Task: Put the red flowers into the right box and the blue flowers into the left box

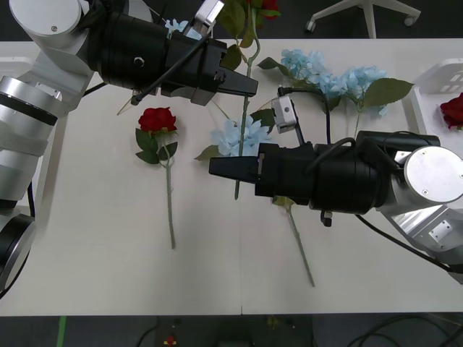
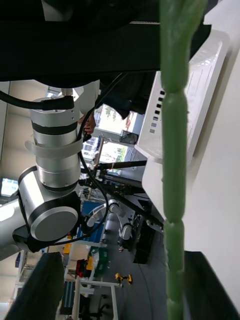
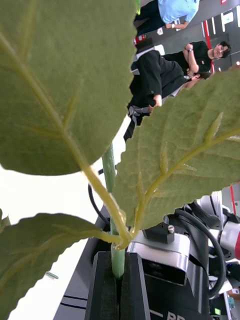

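Bench [image 1: 94, 282]: white; open room at near edge and near-left; flowers crowd the middle and far side
right box [image 1: 434, 83]: at right edge; one red rose [image 1: 454, 110] inside
red flowers: one rose [image 1: 157, 120] lies flat left of centre; another stem [image 1: 244, 116] held upright at centre
blue flowers [image 1: 239, 137]: one at centre; more [image 1: 340, 78] far right of centre
left end effector [image 1: 249, 85]: clenched on the stem just under its leaves [image 3: 75, 100]
right end effector [image 1: 217, 167]: at the same stem lower down; cannot tell grip
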`<action>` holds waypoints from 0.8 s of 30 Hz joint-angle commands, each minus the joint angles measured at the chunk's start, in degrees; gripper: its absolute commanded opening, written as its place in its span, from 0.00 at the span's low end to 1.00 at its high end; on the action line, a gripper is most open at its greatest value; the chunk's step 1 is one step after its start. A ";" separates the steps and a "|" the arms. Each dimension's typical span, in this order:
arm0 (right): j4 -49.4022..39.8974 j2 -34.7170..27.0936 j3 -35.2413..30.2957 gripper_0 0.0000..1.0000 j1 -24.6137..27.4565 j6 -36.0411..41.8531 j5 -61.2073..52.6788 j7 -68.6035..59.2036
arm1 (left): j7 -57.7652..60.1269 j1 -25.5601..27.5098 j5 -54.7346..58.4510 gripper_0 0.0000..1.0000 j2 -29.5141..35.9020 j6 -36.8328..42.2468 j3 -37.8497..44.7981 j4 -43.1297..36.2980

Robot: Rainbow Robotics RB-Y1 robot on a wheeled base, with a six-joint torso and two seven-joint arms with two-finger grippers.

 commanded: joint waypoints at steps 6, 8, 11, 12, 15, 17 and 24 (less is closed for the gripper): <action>-0.86 2.71 0.34 0.15 -0.12 -1.09 1.62 -2.30 | -3.69 0.25 0.79 0.00 -0.60 -0.54 1.64 -1.74; -0.86 2.79 0.34 0.12 -0.12 -1.18 1.71 -2.48 | -3.69 0.25 0.79 0.00 -0.60 -0.54 1.64 -1.74; -0.86 2.79 0.34 0.08 -0.12 -1.27 1.71 -2.56 | -3.69 0.25 0.79 0.00 -0.60 -0.54 1.64 -1.74; -0.86 2.79 0.34 0.07 -0.12 -1.27 1.71 -2.65 | -3.69 0.25 0.79 0.00 -0.60 -0.54 1.64 -1.74; -0.86 2.62 0.34 0.05 -0.12 -1.27 1.88 -2.83 | -3.69 0.25 0.79 0.07 -0.60 -0.54 1.64 -1.74; -0.86 2.62 0.34 0.04 -0.12 -1.27 1.97 -2.92 | -3.69 0.25 0.79 0.94 -0.60 -0.54 1.64 -1.74; -0.86 2.09 0.34 0.00 -0.12 -1.44 1.97 -3.09 | -3.69 0.25 0.79 1.00 -0.60 -0.54 1.64 -1.74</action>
